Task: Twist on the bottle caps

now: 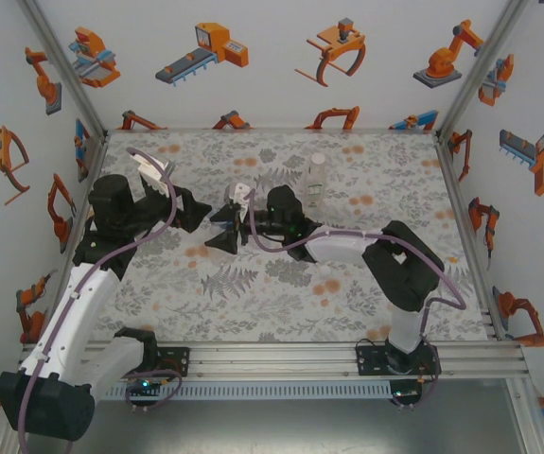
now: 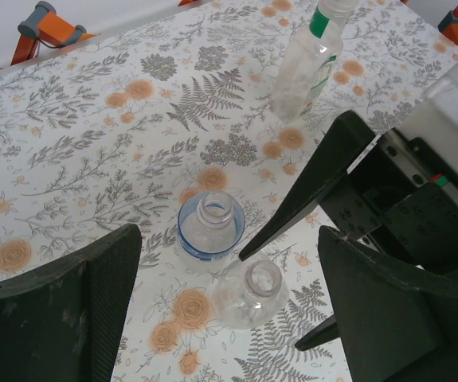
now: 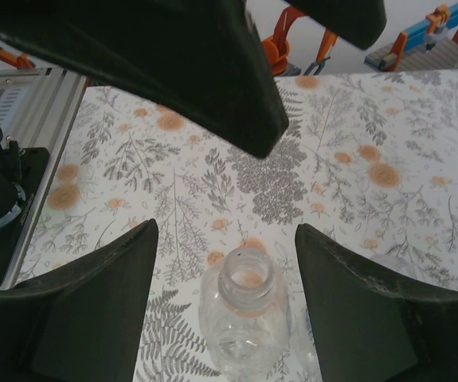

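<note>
Right gripper (image 3: 225, 231) is spread, a finger on each side of the uncapped plain bottle (image 3: 244, 318), not gripping. Left gripper (image 2: 229, 235) is spread too and empty. The blue-label bottle (image 2: 210, 227) stands open just beside the plain one, and the green-white bottle (image 2: 307, 64) is well apart.

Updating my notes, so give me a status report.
Left gripper open. Right gripper open, fingers straddling uncapped plain bottle. Blue-label bottle beside it, uncapped too. Left finger close opposite.

Top view high, looking down; 2 wrist views close, sharing plain bottle (image 2: 248, 293).
</note>
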Controlling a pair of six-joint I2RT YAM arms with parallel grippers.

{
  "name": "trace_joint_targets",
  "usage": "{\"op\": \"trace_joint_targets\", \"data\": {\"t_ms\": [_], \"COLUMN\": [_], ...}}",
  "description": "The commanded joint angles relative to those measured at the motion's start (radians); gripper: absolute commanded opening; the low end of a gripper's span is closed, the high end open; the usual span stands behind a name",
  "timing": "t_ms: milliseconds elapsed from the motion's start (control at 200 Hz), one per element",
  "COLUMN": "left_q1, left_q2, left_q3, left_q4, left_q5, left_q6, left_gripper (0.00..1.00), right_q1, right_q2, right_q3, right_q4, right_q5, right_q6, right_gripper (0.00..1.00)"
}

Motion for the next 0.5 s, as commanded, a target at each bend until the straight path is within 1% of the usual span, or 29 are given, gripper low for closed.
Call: {"op": "trace_joint_targets", "data": {"t_ms": [0,185,496], "left_q1": [0.007,0.007,0.007], "left_q2": [-0.002,0.001,0.004], "left_q3": [-0.008,-0.008,-0.008], "left_q4": [0.020,0.019,0.016], "left_q5": [0.021,0.021,0.021], "left_q6": [-0.007,-0.005,-0.004], "left_gripper": [0.83,0.83,0.83], "right_q1": [0.007,0.000,0.000], "right_q2": [-0.008,0.054,0.156], "right_q3": [0.043,0.064,0.048], "right_q4": [0.011,0.011,0.014], "right_q5": [-0.011,-0.055,-0.059], "right_q6": [-0.030,-0.036,-0.037], "right_gripper": [0.66,0.67,0.67]}}
